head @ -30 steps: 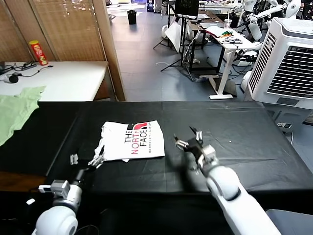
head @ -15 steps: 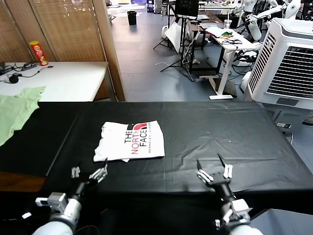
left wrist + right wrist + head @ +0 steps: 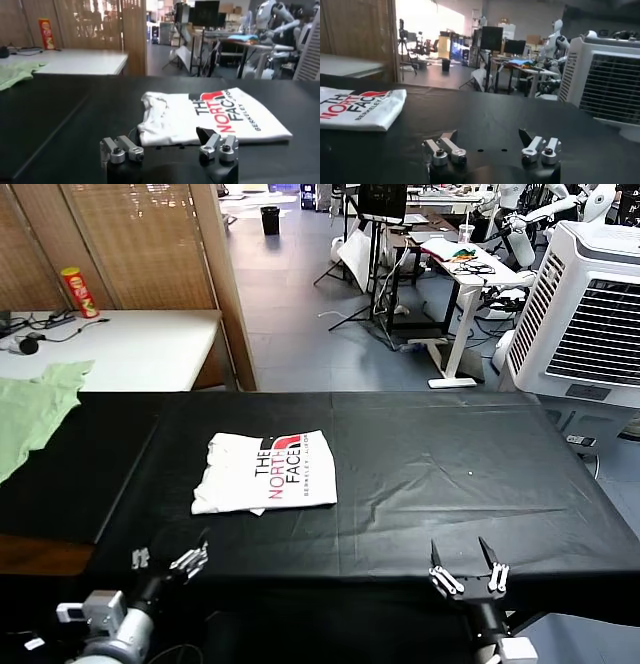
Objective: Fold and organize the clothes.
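Centrally, a little left of the middle of the black cloth-covered table (image 3: 450, 474): the folded white cotton T-shirt (image 3: 265, 472) with red-and-black "THE NORTH FACE" print facing up, lying flat as a rough rectangle, left edge slightly rumpled. Touched by neither gripper.

Down at the near left edge of the table: the left gripper (image 3: 163, 562), fingers spread apart, holding nothing, well short of the shirt and on its near-left side. In the left wrist view, the same gripper (image 3: 169, 149) raised well over the black cloth, both metal fingertips (image 3: 220, 147) parted, the shirt (image 3: 210, 120) just beyond them with its crumpled corner nearest.

At the near right edge: the right gripper (image 3: 468, 572), likewise spread wide and empty, well apart from the shirt. In the right wrist view, that gripper (image 3: 490, 149) over bare black cloth, the shirt (image 3: 357, 107) off to the far left.

Far left: a light green garment (image 3: 35, 409) draped partly onto the black cloth, beside a white side table (image 3: 130, 344) bearing a red-and-yellow cylindrical can (image 3: 78, 291). Far right: a large white air cooler with dark grille (image 3: 590, 314).
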